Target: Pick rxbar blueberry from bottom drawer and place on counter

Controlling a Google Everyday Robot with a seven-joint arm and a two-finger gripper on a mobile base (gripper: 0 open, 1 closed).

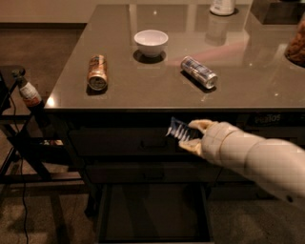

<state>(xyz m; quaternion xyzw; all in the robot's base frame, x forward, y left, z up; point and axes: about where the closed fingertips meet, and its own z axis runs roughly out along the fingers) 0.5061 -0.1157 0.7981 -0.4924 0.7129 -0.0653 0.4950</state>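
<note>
My gripper (pixel 189 136) is shut on the rxbar blueberry (pixel 178 130), a small dark blue wrapper with white print. It holds the bar in the air in front of the upper drawer fronts, just below the counter's front edge. The cream arm reaches in from the lower right. The bottom drawer (pixel 153 229) is pulled open below, its dark floor bare. The glossy grey-brown counter (pixel 143 81) spreads above the gripper.
On the counter lie a brown can (pixel 97 72) on its side, a white bowl (pixel 151 43) and a silver-blue can (pixel 198 72). A white container (pixel 222 6) stands at the back. A dark stand with a bottle (pixel 29 93) is at the left.
</note>
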